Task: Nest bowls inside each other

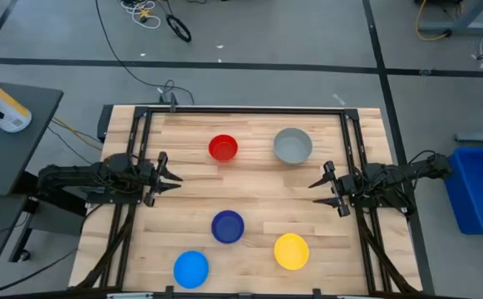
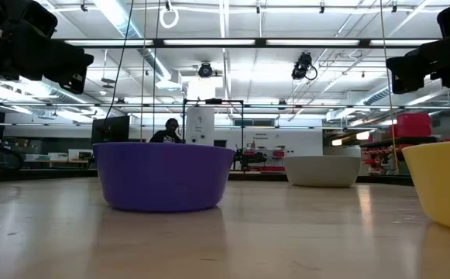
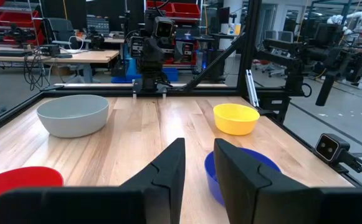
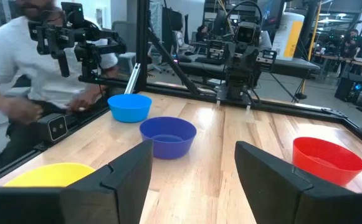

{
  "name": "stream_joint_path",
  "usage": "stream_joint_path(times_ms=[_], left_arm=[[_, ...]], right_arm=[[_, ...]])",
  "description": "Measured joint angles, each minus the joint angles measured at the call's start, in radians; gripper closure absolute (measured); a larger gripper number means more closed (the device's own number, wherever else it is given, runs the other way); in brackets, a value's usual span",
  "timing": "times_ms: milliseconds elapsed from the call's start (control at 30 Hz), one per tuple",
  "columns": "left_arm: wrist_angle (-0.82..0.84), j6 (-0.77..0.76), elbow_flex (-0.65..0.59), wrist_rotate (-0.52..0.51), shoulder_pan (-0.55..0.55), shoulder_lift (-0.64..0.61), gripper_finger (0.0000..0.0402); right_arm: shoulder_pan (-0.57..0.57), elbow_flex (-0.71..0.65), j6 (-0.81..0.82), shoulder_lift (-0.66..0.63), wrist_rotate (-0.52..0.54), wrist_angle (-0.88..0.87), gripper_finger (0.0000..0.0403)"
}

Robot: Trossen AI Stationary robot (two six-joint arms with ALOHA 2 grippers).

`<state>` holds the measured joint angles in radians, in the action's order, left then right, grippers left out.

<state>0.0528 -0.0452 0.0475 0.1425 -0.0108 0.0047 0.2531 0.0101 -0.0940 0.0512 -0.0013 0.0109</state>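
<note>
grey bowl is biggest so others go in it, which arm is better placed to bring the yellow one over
Right. The right gripper, jaws open, shares the table side with the yellow bowl and grey bowl.

Upper centre of the overhead frame: a red bowl beside a grey bowl. Lower down: a dark blue bowl, a light blue bowl and a yellow bowl. The bench is pale striped wood; both arms are black.
</note>
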Motion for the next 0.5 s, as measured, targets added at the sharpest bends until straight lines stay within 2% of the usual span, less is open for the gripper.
stream_joint_path(times_ms=[500], left_arm=[[0.0,0.0,0.0,0.0,0.0,0.0,0.0308]], right_arm=[[0.0,0.0,0.0,0.0,0.0,0.0,0.0141]])
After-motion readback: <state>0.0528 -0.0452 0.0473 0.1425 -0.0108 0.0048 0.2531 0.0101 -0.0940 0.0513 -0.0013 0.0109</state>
